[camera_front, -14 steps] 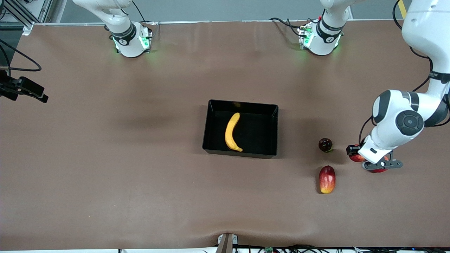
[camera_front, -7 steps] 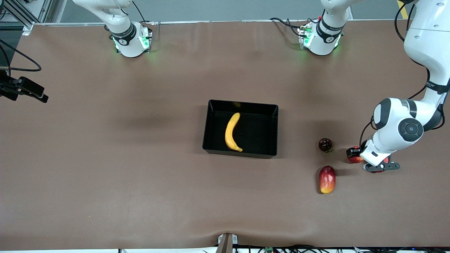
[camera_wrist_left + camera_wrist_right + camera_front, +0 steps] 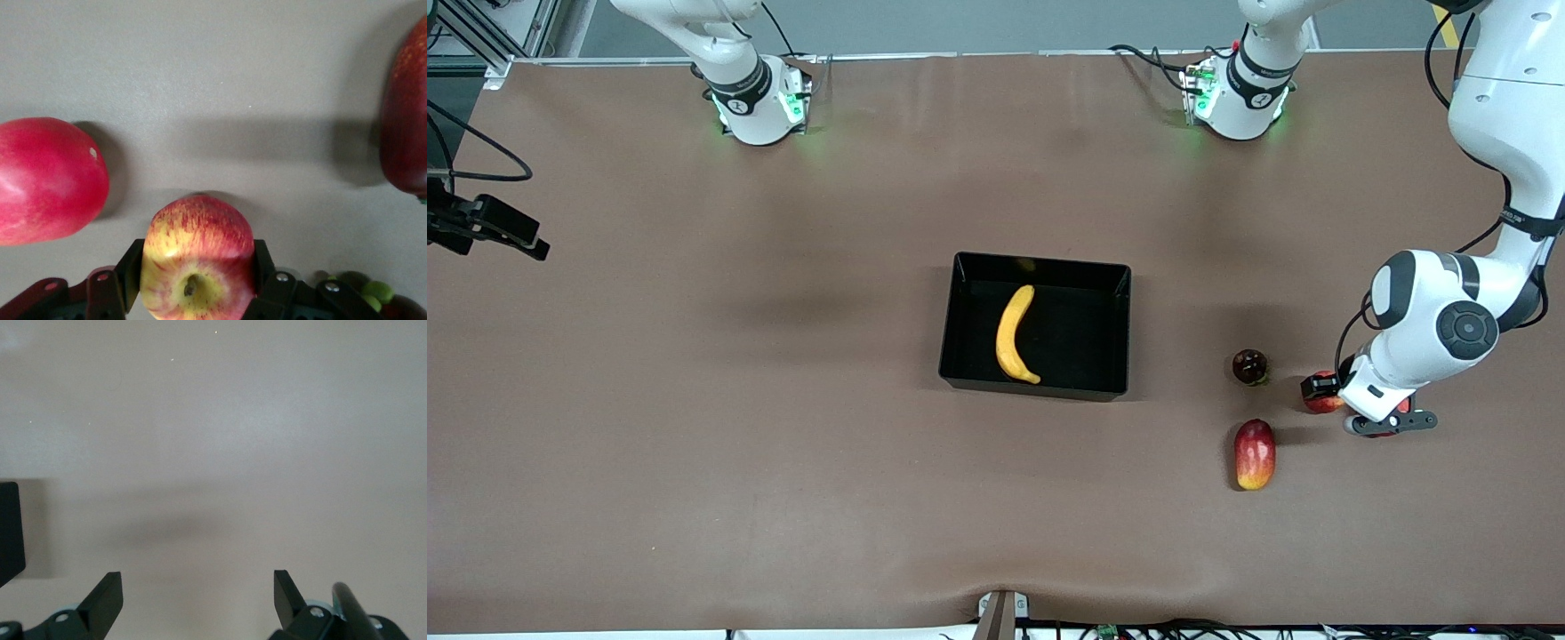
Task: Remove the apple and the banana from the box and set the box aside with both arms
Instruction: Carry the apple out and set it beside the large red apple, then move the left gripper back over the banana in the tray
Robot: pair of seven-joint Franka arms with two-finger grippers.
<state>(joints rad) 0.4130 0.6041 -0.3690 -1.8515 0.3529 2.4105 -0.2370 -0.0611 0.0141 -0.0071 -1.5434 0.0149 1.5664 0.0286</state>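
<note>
Three fruits sit loose on the tabletop (image 3: 694, 444) at the left arm's end. Closest to the front camera is a red-and-yellow mango-looking fruit (image 3: 1254, 454). A bit farther up from that, the left claw (image 3: 1356, 404) is down low, clamped on the apple (image 3: 197, 257), one finger on each side of it; you can see its stem and the yellow patches up close in the left wrist view. Just beside it, toward the box, there's a small dark red fruit (image 3: 1249, 365) with a green bit on it. Around the middle of the tabletop is the black box (image 3: 1036, 388), and the banana (image 3: 1014, 334) is lying inside on the floor of it, closer to the right arm's side wall. The right claw (image 3: 198, 595) waits with its fingers spread wide apart over bare tabletop, holding nothing.
</note>
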